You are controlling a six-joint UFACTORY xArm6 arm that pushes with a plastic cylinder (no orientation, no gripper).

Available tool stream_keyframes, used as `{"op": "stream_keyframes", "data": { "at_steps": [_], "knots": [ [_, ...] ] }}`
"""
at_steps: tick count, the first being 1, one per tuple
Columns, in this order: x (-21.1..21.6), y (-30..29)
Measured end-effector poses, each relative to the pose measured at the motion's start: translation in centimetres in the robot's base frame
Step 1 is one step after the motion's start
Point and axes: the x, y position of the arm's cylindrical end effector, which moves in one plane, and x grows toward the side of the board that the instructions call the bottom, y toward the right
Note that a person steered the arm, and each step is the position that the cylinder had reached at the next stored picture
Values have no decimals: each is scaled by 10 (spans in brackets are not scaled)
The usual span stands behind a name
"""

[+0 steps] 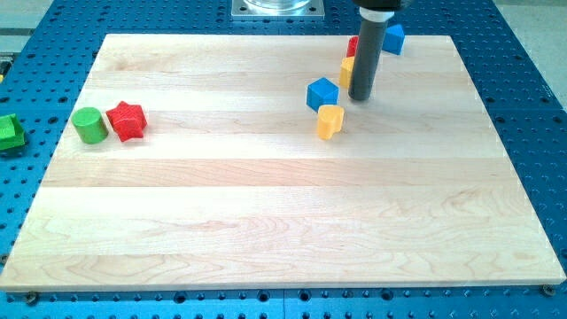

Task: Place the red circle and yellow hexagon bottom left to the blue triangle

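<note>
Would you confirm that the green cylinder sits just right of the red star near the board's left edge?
Not quite: the camera view shows the green cylinder just left of the red star, touching or nearly touching it. Both do lie near the board's left edge.

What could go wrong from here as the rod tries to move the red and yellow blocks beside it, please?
1. My tip sits in a tight cluster: the rod hides most of the red block and yellow block, so a push could catch the wrong one.
2. The blue cube and second yellow block lie just to the view's left and could get swept along.
3. The blue block near the board's top edge could be nudged off.
</note>
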Motion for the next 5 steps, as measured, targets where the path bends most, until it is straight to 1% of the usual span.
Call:
{"op": "stream_keyframes", "data": {
  "at_steps": [1, 2, 3, 4, 5],
  "knots": [
    [-3, -2],
    [-28, -4],
    [-42, -4],
    [-44, -19],
    [-58, -34]
  ]
}}
